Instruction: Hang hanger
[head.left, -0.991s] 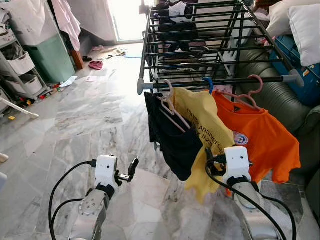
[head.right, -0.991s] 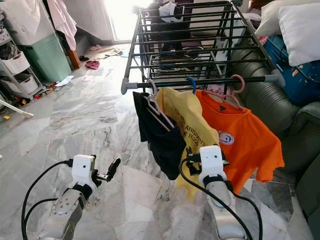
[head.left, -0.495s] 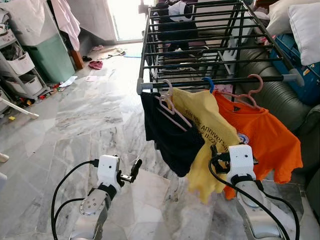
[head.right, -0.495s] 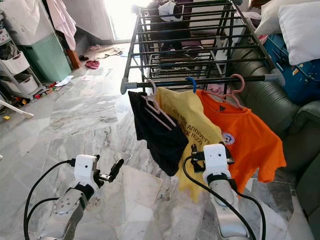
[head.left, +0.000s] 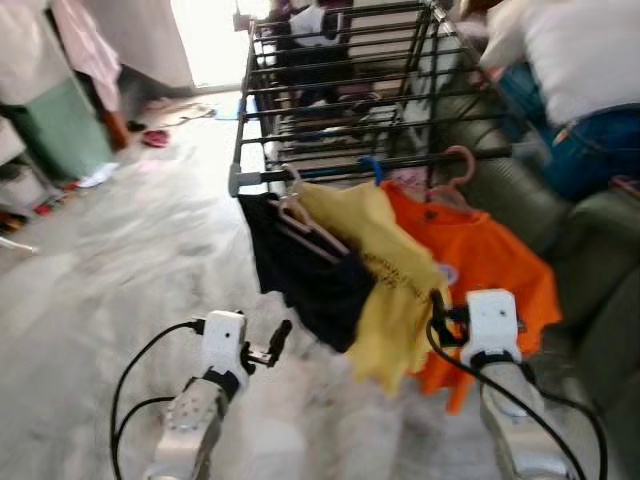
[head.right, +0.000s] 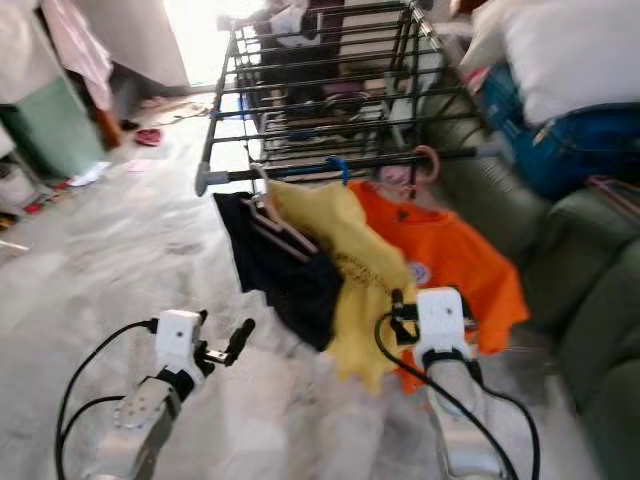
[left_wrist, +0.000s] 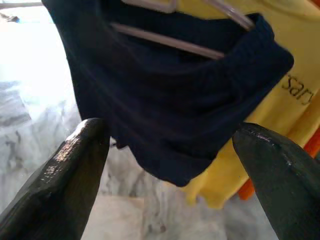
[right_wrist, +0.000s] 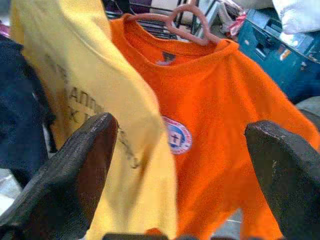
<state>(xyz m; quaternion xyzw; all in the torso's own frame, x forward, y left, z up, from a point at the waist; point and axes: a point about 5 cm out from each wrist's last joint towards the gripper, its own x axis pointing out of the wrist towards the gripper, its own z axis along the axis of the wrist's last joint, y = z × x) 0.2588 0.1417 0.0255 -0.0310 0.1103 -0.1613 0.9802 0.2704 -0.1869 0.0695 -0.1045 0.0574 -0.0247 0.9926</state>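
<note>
At rack's front rail: 3 hangers (head.left: 305, 215) hang with black, yellow and orange shirts, close together.
Left gripper (head.left: 277, 340): wide apart, empty, below black shirt (left_wrist: 170, 105).
Right gripper (right_wrist: 180, 165): wide, empty, facing orange shirt (right_wrist: 225, 125).
Advice: keep both arms clear of the cloth; hooks look seated.

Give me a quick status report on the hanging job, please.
Left hand open, empty, low before the dark garment. Right hand open, empty, facing the orange shirt. Three garments hang on the rack's front rail. Nothing in the way.
</note>
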